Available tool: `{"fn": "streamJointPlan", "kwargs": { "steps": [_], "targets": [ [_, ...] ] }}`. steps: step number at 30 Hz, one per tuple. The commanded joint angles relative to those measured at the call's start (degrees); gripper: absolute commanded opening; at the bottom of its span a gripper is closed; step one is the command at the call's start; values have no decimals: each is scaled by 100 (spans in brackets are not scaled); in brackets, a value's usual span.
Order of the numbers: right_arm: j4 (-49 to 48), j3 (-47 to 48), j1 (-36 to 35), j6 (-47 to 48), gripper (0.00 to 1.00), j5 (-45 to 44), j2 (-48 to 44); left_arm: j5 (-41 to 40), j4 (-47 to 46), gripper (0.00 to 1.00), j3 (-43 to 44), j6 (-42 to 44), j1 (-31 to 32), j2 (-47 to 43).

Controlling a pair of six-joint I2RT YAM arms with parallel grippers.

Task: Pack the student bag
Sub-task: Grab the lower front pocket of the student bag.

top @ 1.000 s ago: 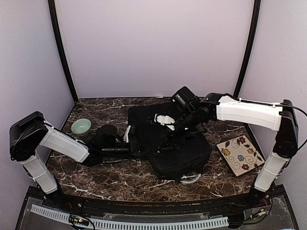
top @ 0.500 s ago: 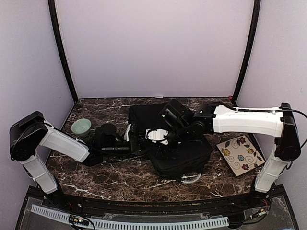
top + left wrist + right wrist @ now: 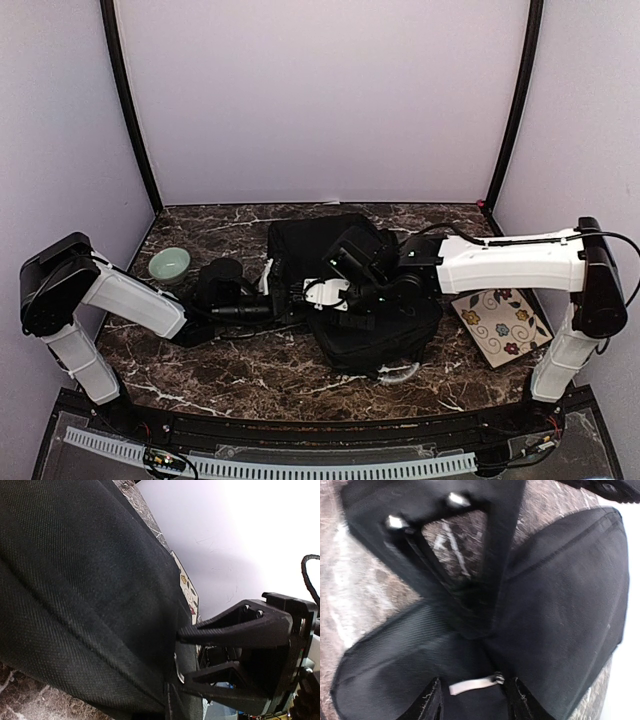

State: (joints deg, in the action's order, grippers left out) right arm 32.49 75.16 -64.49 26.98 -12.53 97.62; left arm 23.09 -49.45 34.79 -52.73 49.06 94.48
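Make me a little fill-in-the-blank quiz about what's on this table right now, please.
1. The small bowl near the left arm is pale ____.
2. The student bag in the middle of the table is ____ in colour.
3. The square tile beside the right arm is decorated with ____.
4. The table has a dark ____ pattern.

Missing words: green; black; flowers; marble

No readable text, brand, number or sign shows in any view — the small silvery zipper pull on the student bag (image 3: 375,325) is blank or too blurred to read, and the floral tile (image 3: 500,322) carries only a pattern.
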Motion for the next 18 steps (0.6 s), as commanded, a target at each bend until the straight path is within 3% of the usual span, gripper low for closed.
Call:
{"fn": "streamJointPlan", "kwargs": {
  "steps": [1, 18],
  "targets": [
    [-406, -144, -37, 6, 41, -737, -8, 292, -1039, 0, 160, 84, 104, -382],
    [-611, -159, 50, -206, 10, -986, -217, 209, -1084, 0, 81, 33, 104, -389]
  ]
}}
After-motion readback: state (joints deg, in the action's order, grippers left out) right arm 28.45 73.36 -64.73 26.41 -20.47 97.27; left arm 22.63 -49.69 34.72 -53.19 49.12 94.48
